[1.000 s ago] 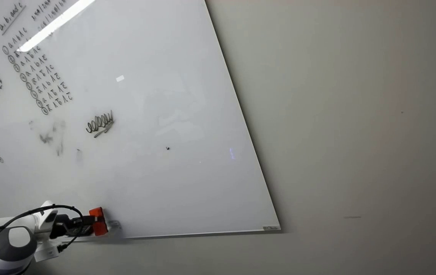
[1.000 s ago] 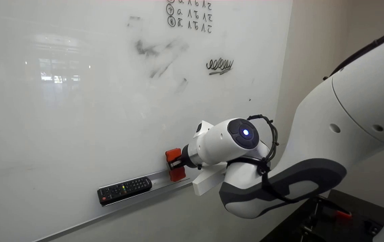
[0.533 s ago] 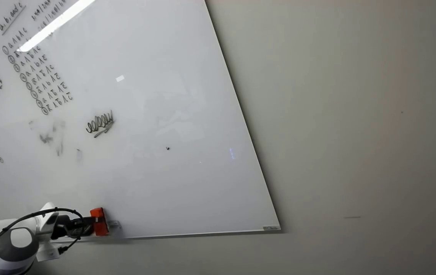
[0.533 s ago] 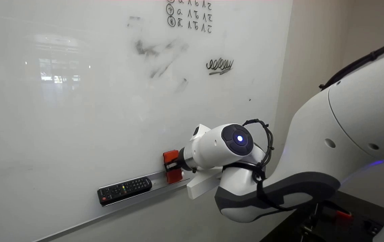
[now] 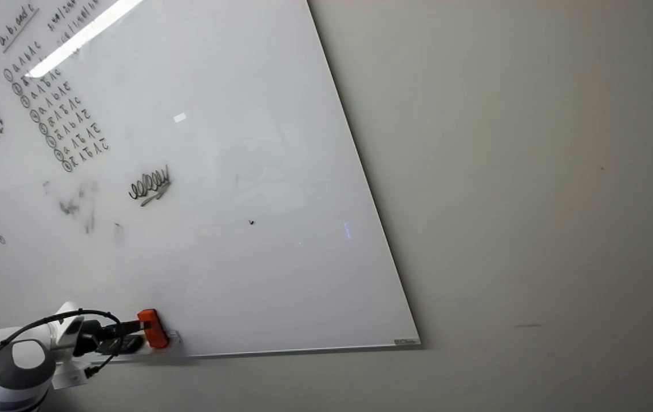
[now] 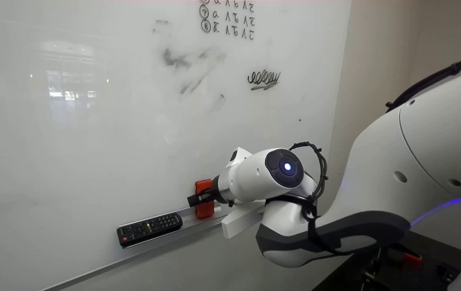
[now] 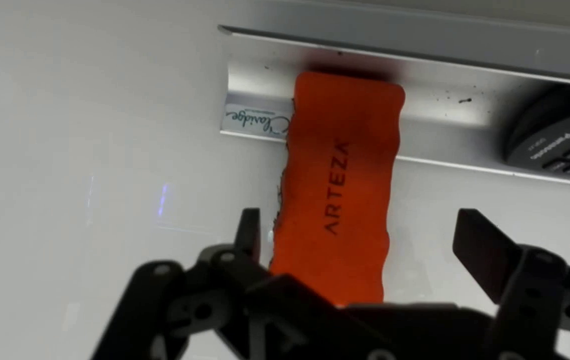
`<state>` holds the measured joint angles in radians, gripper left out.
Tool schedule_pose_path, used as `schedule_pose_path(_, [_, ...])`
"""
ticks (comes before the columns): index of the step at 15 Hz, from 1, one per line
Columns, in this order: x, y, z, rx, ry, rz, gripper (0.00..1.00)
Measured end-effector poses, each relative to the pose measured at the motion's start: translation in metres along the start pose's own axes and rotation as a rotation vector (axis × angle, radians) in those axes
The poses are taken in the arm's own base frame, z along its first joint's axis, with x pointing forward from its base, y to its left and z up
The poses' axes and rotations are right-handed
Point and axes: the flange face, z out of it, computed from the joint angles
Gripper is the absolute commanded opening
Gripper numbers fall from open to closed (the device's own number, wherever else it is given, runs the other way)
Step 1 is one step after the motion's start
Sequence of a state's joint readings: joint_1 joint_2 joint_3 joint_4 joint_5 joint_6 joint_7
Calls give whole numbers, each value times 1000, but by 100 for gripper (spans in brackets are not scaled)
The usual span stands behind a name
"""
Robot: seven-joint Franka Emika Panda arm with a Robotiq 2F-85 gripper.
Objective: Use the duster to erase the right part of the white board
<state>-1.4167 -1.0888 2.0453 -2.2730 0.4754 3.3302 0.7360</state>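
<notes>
White, glossy: the white board (image 6: 93, 153), spanning the left and middle of an exterior view.

Remote control (image 6: 149, 229), black: lying in the metal tray (image 6: 189, 216) at the board's lower edge.

Smudges (image 6: 177, 61), grey: ink, smeared by the look.

Duster (image 7: 344, 190), orange-red: stood on end, slightly tilted, its foot in the tray, its upper length along the board; apart from the remote control.

End effector (image 7: 357, 227), black: jaws spread wide, one each side of the duster, nothing gripped; a gap shows on the remote control's side, contact on the far side cannot be told.

Scribble (image 6: 263, 79), black: looped, underlined.

Mark (image 6: 299, 119), small, dark: single.

Robot arm (image 6: 379, 161), white and grey: reaching in from the right.

Wall (image 6: 379, 60), grey-beige: beyond the board's edge.

Worktop (image 6: 442, 248), dark: lower right, bearing a reddish item (image 6: 413, 257), unidentified.

Step in hand (judged): set-down of the duster in the tray, wiping probably over, since the right part shows little beyond the mark; a pick-up cannot be ruled out, and whether the scribble counts cannot be told.

Next move, on that reading: withdraw straight from the board, jaws wide, so that the duster is not tipped.
</notes>
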Motion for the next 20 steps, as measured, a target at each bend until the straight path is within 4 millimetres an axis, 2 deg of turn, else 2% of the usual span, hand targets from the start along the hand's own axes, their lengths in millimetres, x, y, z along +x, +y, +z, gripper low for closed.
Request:
schedule_pose_path(4, [19, -6, -27, 23, 51, -2, 100])
schedule_pose_path(7, [27, -5, -62, 53, 59, -29, 100])
schedule_pose_path(9, [31, 3, -85, 75, 41, -62, 100])
schedule_pose_path(13, [57, 42, -124, 107, -7, -100, 100])
schedule_pose_path(17, [95, 94, -148, 118, -87, -105, 100])
schedule_pose_path(20, [122, 119, -166, 151, -152, -101, 100])
